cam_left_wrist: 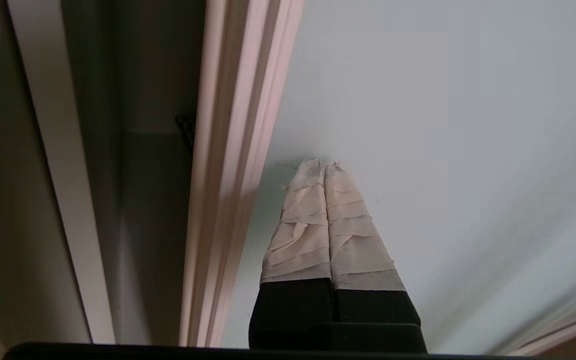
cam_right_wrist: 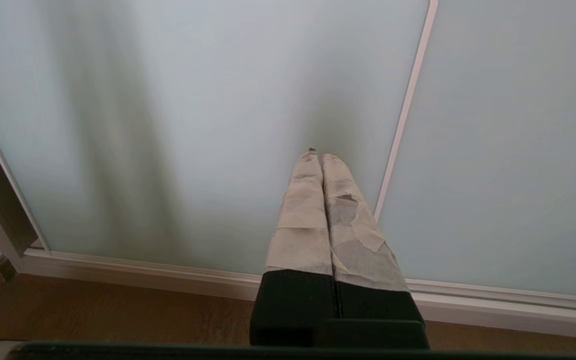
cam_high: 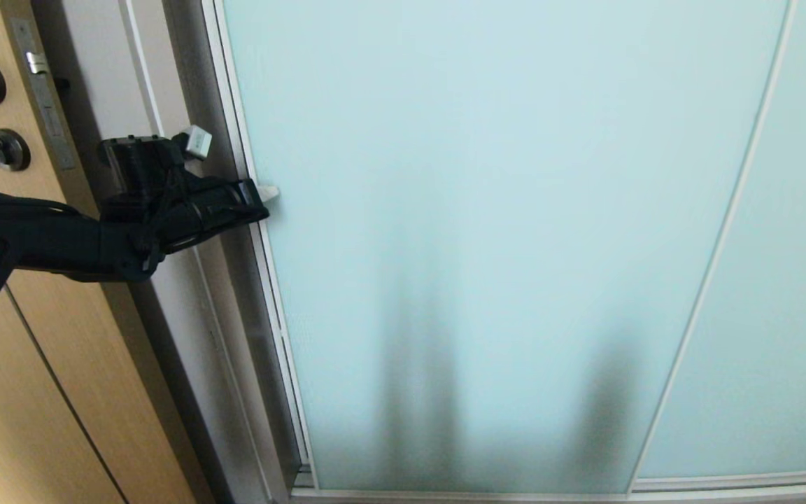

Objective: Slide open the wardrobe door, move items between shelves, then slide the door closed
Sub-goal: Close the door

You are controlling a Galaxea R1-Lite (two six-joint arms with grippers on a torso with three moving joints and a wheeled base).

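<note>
Item: tall frosted pale aqua glass sliding wardrobe door (cam_high: 501, 231), thin white-silver frame, standing almost shut, long axis upright. Left gripper (cam_high: 269, 193) is reaching its left edge, the nearer arm; jaws together, taped fingertips (cam_left_wrist: 313, 172) seemingly touching glass just beside the frame. Right gripper (cam_right_wrist: 318, 156) is idling low, jaws together, holding nothing.

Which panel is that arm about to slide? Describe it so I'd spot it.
Beside the tan wood door stands a wall of frosted pale aqua glass. The sliding wardrobe door is the wide left panel, nearest the grey jamb; only its edge has the left gripper pressed against it.
</note>
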